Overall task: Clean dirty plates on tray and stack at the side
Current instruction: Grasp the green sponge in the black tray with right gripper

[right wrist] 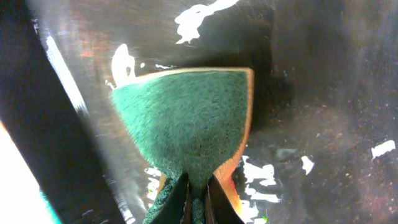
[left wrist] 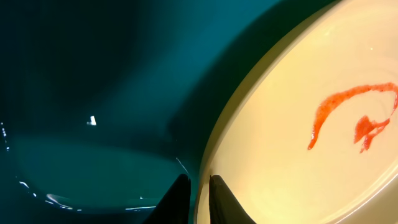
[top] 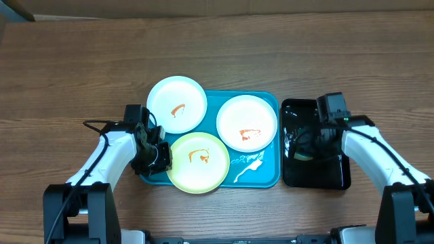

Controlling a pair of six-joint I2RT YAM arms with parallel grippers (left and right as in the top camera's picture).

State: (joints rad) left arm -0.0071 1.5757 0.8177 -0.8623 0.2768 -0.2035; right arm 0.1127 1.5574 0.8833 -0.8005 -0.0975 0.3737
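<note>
On the wooden table lies a turquoise-blue rectangular plastic tray with a raised rim, and three round shallow plates rest on it. A white plate at the upper left overhangs the tray's far-left corner. A second white plate sits on the tray's right side. A pale yellow-green plate lies at the near edge, its rim projecting slightly past the tray. Each plate carries an orange-red sauce smear near its middle, and a white streak marks the tray floor beside the yellow-green plate. The left gripper is at that plate's left edge, with its jaws partly open around the rim: one finger lies on the plate's inner side and the other outside, over the tray. Just right of the turquoise tray, a smaller glossy black rectangular tray sits on the table. The right gripper hangs low over this tray, its jaws pinched tightly on a sponge with a green scouring face and a yellow-orange body.
</note>
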